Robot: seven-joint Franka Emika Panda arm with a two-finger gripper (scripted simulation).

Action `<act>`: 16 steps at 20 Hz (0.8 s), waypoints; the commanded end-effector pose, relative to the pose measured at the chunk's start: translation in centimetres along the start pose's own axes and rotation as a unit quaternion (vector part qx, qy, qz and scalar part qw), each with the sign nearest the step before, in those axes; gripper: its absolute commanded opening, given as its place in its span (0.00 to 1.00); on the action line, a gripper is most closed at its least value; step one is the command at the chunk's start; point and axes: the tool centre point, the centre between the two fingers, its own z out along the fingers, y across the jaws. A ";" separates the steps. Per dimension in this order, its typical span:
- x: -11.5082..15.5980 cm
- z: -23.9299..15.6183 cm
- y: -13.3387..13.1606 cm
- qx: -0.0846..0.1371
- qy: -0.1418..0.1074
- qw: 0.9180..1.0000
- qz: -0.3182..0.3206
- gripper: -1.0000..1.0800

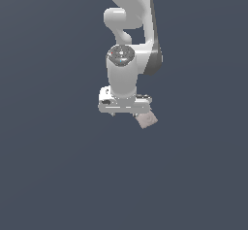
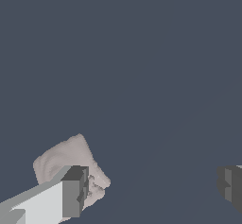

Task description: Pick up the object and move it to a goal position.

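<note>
Object [image 1: 146, 120] just beneath the tool [image 1: 125, 111], toward the exterior view's right.

The surface [image 1: 48, 175] lies bare and dark on every side of the arm [image 1: 128, 40], so a gripper can pass along it freely toward the exterior view's left, right and near edge. The only thing in the way is the object [image 1: 147, 120], a small mottled pinkish block poking out just below the gripper [image 1: 125, 108] at the exterior view's right. In the wrist view the block [image 2: 68, 161] sits against one finger [image 2: 73, 192], outside the wide gap between the jaws; that gap holds nothing but bare surface.
</note>
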 end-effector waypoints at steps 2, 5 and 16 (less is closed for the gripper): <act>0.0 0.0 0.1 0.000 0.000 1.000 0.001 1.00; 0.1 0.0 1.1 -0.003 0.000 1.000 0.009 1.00; -0.1 0.2 1.3 0.007 -0.003 1.000 0.021 1.00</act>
